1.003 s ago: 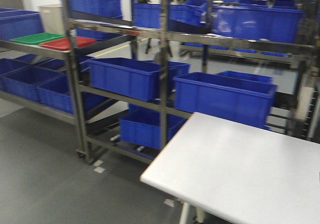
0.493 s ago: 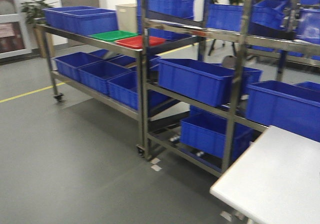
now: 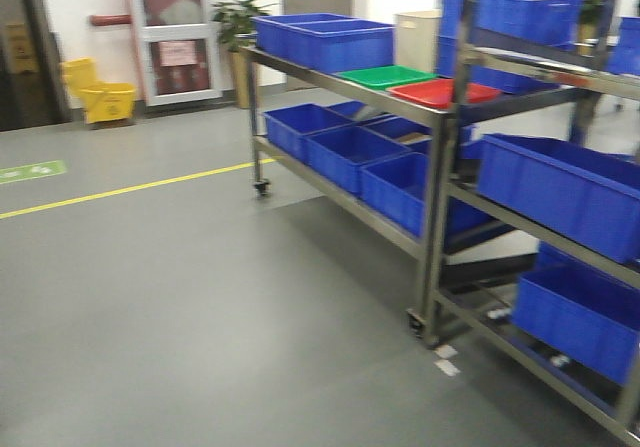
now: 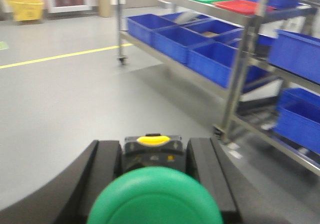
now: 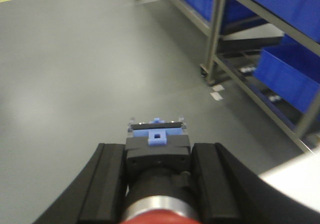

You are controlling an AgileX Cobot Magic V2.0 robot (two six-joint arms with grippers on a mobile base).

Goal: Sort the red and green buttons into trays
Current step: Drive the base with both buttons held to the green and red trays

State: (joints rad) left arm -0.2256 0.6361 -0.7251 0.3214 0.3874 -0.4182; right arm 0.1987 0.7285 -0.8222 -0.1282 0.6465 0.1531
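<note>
Pinching a green-capped button (image 4: 155, 196), our left tool (image 4: 154, 151) hangs above the grey floor (image 4: 75, 98), while our right tool (image 5: 157, 154) clamps a second button (image 5: 157, 181) whose red cap barely shows at the frame's bottom edge. Well ahead, we see the green tray (image 3: 385, 76) and red tray (image 3: 440, 92) side by side atop a steel counter (image 3: 437, 217), next to blue crates (image 3: 330, 42).
</note>
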